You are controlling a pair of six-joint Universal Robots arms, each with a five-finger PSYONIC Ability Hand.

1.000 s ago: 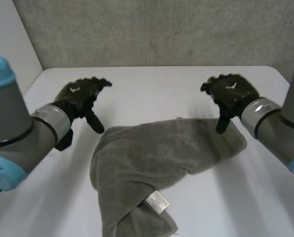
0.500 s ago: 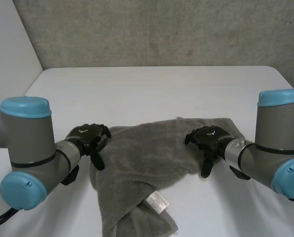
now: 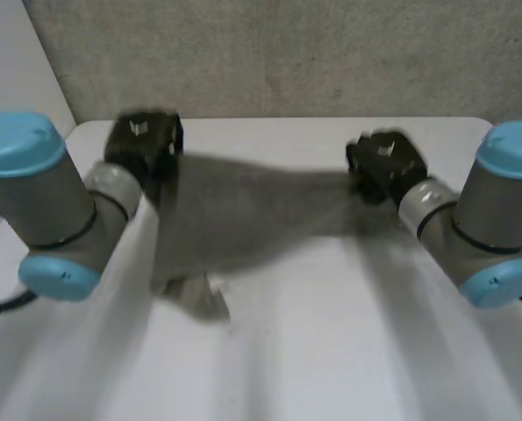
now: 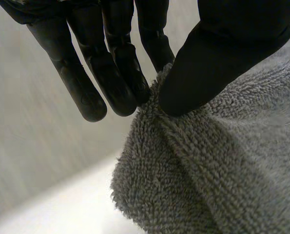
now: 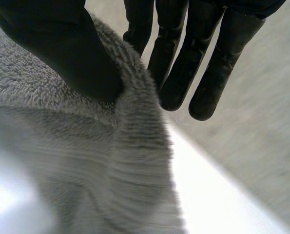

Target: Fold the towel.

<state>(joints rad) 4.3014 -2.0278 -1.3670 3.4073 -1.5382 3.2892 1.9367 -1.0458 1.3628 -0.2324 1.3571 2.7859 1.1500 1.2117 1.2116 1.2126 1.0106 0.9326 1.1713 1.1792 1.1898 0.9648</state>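
Grey towel (image 3: 243,210) stretched between both hands: left hand (image 3: 142,140) pinches its 9 o'clock end, right hand (image 3: 383,162) pinches 3 o'clock.

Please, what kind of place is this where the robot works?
Probably a robotics lab or test bench: a plain white table, a bare grey concrete-looking wall, and a grey terry-cloth towel pinched by the left hand and right hand.

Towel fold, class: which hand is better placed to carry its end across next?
Probably the right hand: both pinch the towel, but the bulk hangs below the left hand, so the right's end looks freer.
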